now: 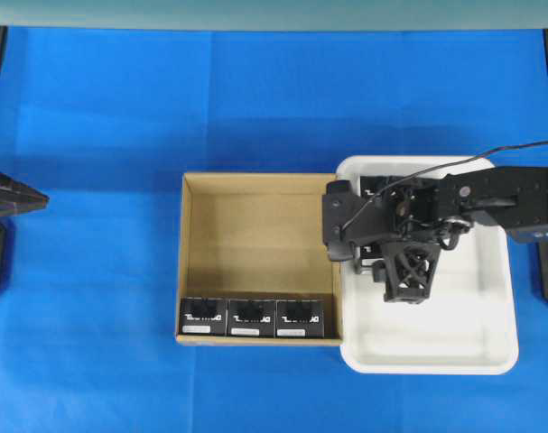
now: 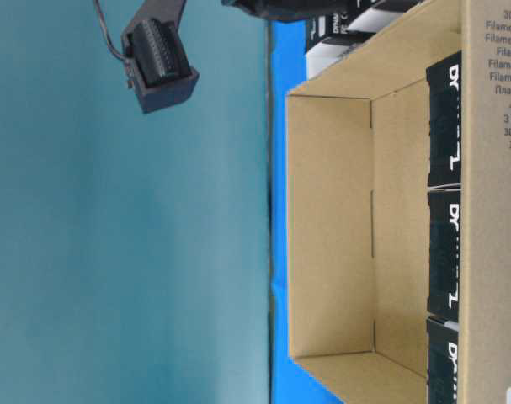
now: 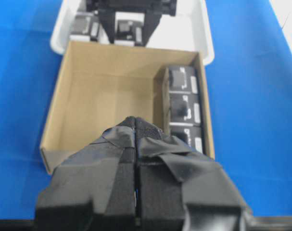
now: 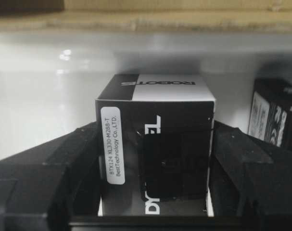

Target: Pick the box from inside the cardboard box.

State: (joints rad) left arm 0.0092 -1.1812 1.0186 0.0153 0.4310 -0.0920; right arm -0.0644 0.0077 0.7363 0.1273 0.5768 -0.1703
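Note:
The cardboard box (image 1: 185, 262) lies at the table's middle, with three black boxes (image 1: 251, 317) in a row along its front wall; they also show in the left wrist view (image 3: 183, 108). My right gripper (image 4: 155, 159) is shut on another black box (image 4: 155, 139) with a white label strip, held just over the white tray (image 1: 490, 343). From overhead the gripper (image 1: 355, 257) hides this box. My left gripper (image 3: 136, 121) is shut and empty, back from the cardboard box's near wall (image 3: 59, 96).
More black boxes sit in the tray's far corner (image 1: 374, 185), one to the right of the held one (image 4: 273, 115). The cardboard wall (image 4: 160, 21) runs right behind the tray rim. Blue cloth (image 1: 93, 108) covers the table.

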